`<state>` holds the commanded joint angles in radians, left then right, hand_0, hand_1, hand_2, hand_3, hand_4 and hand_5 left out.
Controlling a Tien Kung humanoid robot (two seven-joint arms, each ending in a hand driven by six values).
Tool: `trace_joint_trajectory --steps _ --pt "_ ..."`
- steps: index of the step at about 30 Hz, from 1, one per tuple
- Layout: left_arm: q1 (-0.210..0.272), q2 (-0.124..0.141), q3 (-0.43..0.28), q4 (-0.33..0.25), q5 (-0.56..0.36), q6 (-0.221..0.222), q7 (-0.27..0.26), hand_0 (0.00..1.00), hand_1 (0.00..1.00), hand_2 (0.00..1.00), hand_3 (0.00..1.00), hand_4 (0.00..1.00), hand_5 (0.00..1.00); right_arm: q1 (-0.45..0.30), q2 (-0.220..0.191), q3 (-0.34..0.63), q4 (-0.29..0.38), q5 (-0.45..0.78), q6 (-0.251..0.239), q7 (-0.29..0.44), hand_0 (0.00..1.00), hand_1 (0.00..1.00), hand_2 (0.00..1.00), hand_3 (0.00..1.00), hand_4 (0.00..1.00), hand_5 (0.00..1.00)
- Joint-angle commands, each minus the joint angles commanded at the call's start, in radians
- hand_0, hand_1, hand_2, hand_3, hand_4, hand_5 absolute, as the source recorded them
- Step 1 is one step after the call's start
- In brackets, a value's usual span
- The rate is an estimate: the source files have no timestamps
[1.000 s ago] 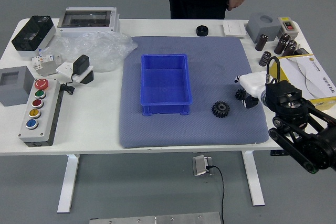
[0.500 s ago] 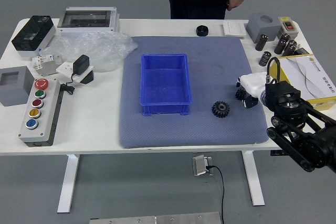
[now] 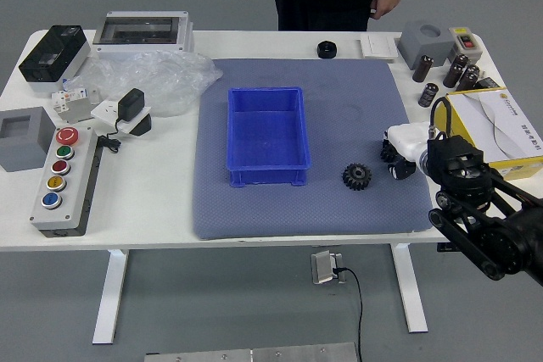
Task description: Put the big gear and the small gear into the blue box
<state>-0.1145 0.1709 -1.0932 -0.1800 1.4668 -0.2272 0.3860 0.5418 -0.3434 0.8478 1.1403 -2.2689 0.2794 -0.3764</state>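
The open blue box (image 3: 266, 133) sits on the grey-blue mat, left of both gears. The big gear (image 3: 356, 176), black and toothed, lies flat on the mat to the right of the box's near corner. Up and right of it, the small gear (image 3: 389, 151) is partly covered by my right hand (image 3: 408, 143), which has a white back. The hand is low over the mat, right at the small gear; whether it grips the gear cannot be told. The left arm does not show.
A person stands at the far side, both hands hanging beside the body. A black round part (image 3: 327, 49) lies near the far edge. On the right are dark cylinders (image 3: 428, 94) and a yellow box (image 3: 496, 129); on the left, a button panel (image 3: 65, 180) and plastic bag (image 3: 161, 78).
My right hand and forearm have shifted slightly left, and the hand covers more of the small gear. The big gear and box have not moved. The person has shifted slightly right.
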Motion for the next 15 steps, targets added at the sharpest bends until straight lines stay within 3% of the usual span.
trace_joint_trajectory --steps 5,6,15 --pt "0.001 0.000 0.000 0.000 0.001 -0.001 0.000 0.838 0.808 0.805 0.801 0.694 0.364 -0.003 0.003 0.002 -0.004 0.000 -0.021 0.004 0.557 0.529 0.572 0.618 0.621 0.181" --pt "0.001 -0.001 0.001 0.000 0.001 -0.001 0.000 0.838 0.807 0.805 0.801 0.694 0.364 -0.004 0.003 0.002 -0.005 0.000 -0.024 0.004 0.480 0.441 0.481 0.531 0.602 0.183" --pt "0.001 0.000 0.000 0.000 0.002 -0.001 0.001 0.838 0.807 0.804 0.801 0.694 0.364 -0.004 0.005 0.007 -0.012 0.000 -0.046 0.003 0.472 0.421 0.455 0.509 0.578 0.177"
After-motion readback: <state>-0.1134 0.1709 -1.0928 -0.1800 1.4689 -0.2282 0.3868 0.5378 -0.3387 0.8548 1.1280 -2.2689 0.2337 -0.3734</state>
